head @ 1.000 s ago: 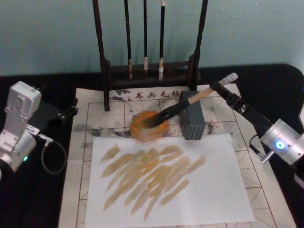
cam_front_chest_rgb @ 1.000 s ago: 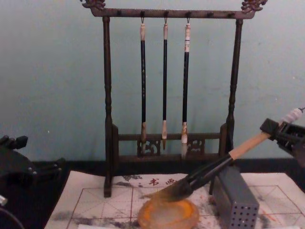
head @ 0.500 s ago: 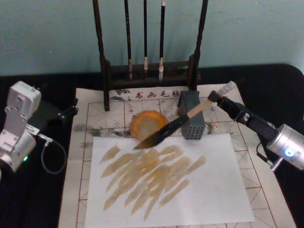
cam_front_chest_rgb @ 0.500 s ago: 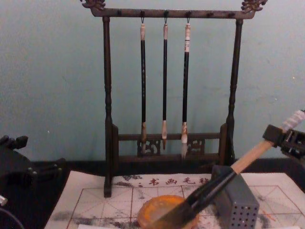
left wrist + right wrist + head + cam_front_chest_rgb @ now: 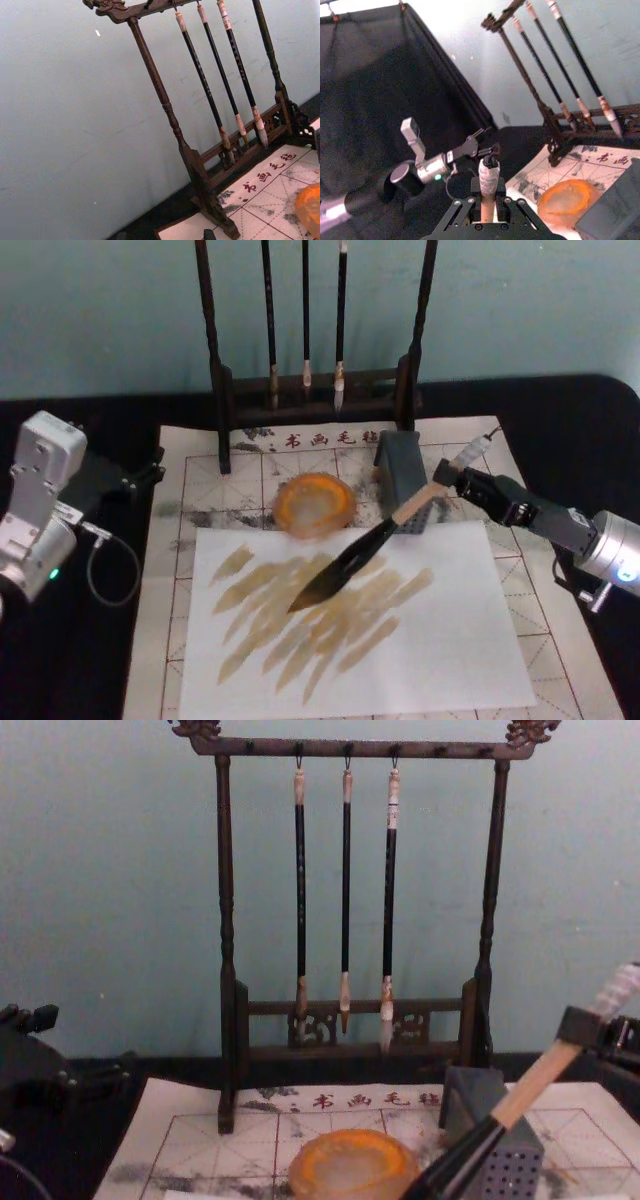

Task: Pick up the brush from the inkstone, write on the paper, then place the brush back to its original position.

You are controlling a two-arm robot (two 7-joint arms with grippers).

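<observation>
Here, we see the right pincer clamped on the one brush near its white wrapped end. Its long axis runs diagonally, black bristles pointing toward the counter's front-left, over a tan-streaked white sheet on the paper. Pale handle, dark ferrule. One inkstone, one grey block, three hanging thin brushes. The left pincer is parked at the counter's left edge.

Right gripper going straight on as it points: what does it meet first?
Likely nothing on the table: the right gripper points about level, toward the left, while the brush tip is over the white paper's tan strokes; contact unclear.
</observation>
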